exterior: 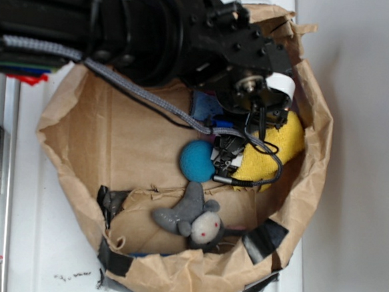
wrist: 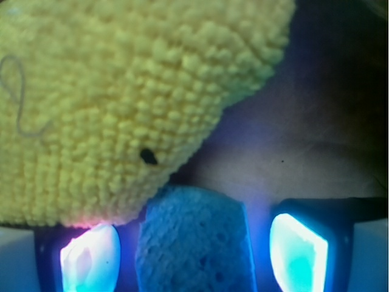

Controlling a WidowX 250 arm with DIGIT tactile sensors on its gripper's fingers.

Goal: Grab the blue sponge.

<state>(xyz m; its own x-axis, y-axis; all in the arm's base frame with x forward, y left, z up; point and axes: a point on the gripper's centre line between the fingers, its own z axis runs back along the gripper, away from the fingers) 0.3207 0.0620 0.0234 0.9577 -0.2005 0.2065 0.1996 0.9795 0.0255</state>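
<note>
Status: my gripper (wrist: pixel 194 249) is positioned for the grasp, but closure is not confirmed. In the wrist view the blue sponge (wrist: pixel 193 240) sits between my two fingers (wrist: pixel 90 255), with one end of it reaching toward the yellow cloth (wrist: pixel 121 103) and touching or slipping just under the cloth's edge. A dark gap shows on each side of the sponge, so I judge the fingers to be open around it and not yet pressing on it. What remains, by my estimate: close the fingers on the sponge, then lift it clear of the cloth.

Location of the target: inside the brown paper bag (exterior: pixel 102 133), just beside the yellow cloth, on the cloth's side toward the teal ball (exterior: pixel 197 161). In the exterior view my own wrist hides most of the sponge.

Arm pose: the arm (exterior: pixel 123 21) reaches in from the upper left over the bag's rim, with the wrist turned downward so the fingers point into the bag next to the cloth. The grey plush toy (exterior: pixel 193 219) lies nearer the bag's lower rim, apart from the fingers. The bag rests on the white desk (exterior: pixel 54 243).
</note>
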